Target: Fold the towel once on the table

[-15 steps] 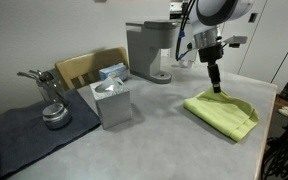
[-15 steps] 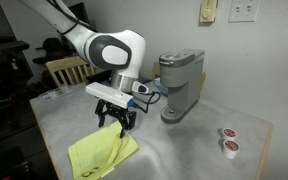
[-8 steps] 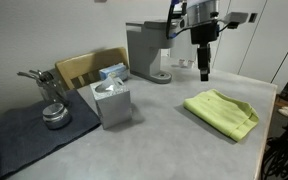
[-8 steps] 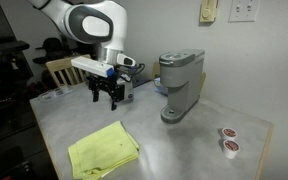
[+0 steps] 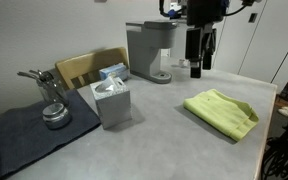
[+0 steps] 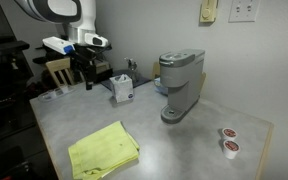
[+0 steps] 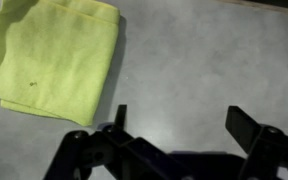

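The table [image 5: 154, 135] is a broad light-grey top that fills most of both exterior views. The robot arm [image 6: 62, 9] is raised well above it. Its wrist points straight down, away from the coffee machine [image 5: 149, 48] and up off the table surface. A dark mat [image 5: 24, 135] covers one end of the table, and a wooden chair [image 5: 82, 68] stands behind it.

The towel [image 5: 222, 110] lies flat on the bare table near its edge. It is doubled over into a yellow-green rectangle, well apart from the arm and touching nothing else. In the wrist view it sits at the upper left corner [image 7: 49, 55], off to the side of the fingers.

A tissue box [image 5: 112, 100] stands just beside the mat. The gripper [image 7: 182, 125] hangs in the air with its two dark fingers [image 7: 119, 118] spread wide and nothing between them. A small metal pot [image 5: 54, 113] rests on the mat. Two coffee pods [image 6: 227, 133] sit near the far corner, beyond the machine.
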`<state>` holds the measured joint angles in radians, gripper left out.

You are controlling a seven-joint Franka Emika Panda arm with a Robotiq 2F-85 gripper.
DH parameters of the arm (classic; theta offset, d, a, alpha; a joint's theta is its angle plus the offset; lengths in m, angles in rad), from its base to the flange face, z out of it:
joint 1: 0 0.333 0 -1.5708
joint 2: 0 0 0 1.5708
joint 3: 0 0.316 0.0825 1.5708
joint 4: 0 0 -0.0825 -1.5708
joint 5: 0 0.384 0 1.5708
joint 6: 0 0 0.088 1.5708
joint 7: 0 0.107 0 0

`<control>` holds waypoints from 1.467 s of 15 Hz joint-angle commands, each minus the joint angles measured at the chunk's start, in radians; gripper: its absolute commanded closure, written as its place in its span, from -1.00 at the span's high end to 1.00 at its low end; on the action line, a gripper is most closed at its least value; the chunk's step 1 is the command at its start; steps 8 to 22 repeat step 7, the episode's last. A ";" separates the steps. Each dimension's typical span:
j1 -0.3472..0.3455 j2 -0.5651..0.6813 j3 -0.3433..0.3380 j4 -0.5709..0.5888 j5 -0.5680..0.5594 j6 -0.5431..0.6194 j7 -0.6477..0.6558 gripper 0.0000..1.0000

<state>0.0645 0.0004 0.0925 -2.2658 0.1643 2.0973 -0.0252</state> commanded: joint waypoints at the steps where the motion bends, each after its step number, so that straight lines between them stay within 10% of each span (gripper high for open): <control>1: 0.031 -0.038 0.017 -0.027 0.067 0.045 0.193 1.00; 22: 0.038 -0.020 0.016 0.001 0.043 0.019 0.194 1.00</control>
